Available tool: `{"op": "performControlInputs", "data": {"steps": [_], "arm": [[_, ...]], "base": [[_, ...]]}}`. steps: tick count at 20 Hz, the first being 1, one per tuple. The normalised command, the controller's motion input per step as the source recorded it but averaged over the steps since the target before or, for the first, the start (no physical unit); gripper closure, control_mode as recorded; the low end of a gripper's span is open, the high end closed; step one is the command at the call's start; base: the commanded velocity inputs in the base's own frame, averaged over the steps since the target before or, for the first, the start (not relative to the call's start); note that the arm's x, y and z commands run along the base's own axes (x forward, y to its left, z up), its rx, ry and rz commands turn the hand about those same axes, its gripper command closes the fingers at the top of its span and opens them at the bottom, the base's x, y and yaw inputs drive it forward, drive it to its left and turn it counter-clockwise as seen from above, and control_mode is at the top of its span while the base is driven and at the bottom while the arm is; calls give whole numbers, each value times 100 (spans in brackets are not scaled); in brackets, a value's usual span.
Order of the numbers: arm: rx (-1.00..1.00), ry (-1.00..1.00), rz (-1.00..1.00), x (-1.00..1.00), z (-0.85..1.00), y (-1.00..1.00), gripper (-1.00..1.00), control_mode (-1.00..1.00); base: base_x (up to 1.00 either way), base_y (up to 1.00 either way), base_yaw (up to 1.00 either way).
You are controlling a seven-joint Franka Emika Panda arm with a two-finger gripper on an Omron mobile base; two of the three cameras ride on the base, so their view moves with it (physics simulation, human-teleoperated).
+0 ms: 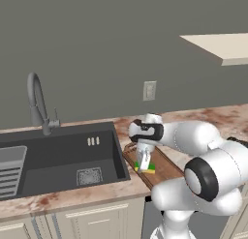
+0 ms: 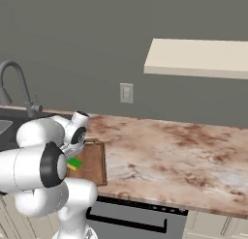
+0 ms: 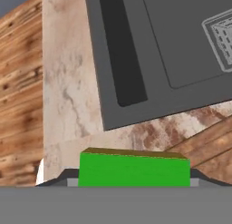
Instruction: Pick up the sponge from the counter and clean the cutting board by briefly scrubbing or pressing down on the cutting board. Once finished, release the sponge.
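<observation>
One Sponge, One Narrow Grip, and a Sink Waiting Beside It

One small flat green-topped sponge with a yellow underside (image 1: pixel 145 166) is sitting clamped between the fingers of the white arm's two-finger gripper (image 1: pixel 144 165), and from where I am standing it is being held over the dark brown wooden cutting board (image 1: pixel 162 166), low enough that I cannot tell whether it is touching the wood or hovering just clear of it. In the hand view the green block (image 3: pixel 134 170) is filling the space between the two dark finger tips, so the jaws are closing on the sponge and nothing else.

The board is lying on the beige stone-look counter with reddish marbled blotches (image 2: pixel 184 156), and the dark grey sink basin (image 1: pixel 63 160) is sitting just beside it, at about nine o'clock from the gripper in the left base view. That closeness is what I am worrying about. If the arm is scrubbing with strokes running toward nine o'clock, the sponge may be sliding off the board's edge and over the strip of counter toward the basin rim.

Pressing down hard is the second risk: a soft block squeezed at its sides may be buckling or twisting out of the fingers, and a board resting loose on a smooth counter may be skidding under a sideways push. Letting go too high could also be sending the sponge bouncing toward the sink.
</observation>
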Motion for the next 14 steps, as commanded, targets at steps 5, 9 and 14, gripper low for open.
{"op": "performControlInputs", "data": {"steps": [5, 9, 14], "arm": [[9, 6, 0, -87, -36, -23, 100, -100], [8, 20, 0, -58, -27, -14, 100, -100], [4, 13, 0, -7, -4, -20, 100, -100]], "base": [[0, 0, 0], [0, 0, 0], [0, 0, 0]]}}
